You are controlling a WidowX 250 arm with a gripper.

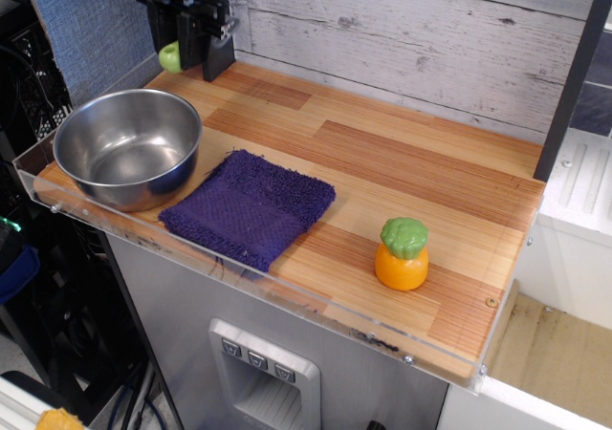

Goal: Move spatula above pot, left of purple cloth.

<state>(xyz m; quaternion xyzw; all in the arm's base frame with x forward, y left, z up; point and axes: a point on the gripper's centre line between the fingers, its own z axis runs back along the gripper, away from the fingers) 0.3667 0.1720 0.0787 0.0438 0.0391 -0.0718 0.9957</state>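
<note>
Gripper (184,50) clamped on the spatula (170,57), hanging low behind the pot (128,147). You're near the drop spot; purple cloth (249,206) sits off to its right.

For you: an orange toy (402,255) with green top, upright, near the wooden table's (402,162) front edge.

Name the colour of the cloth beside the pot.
Dark purple, clearest in the observation.image view, the only one.
</note>
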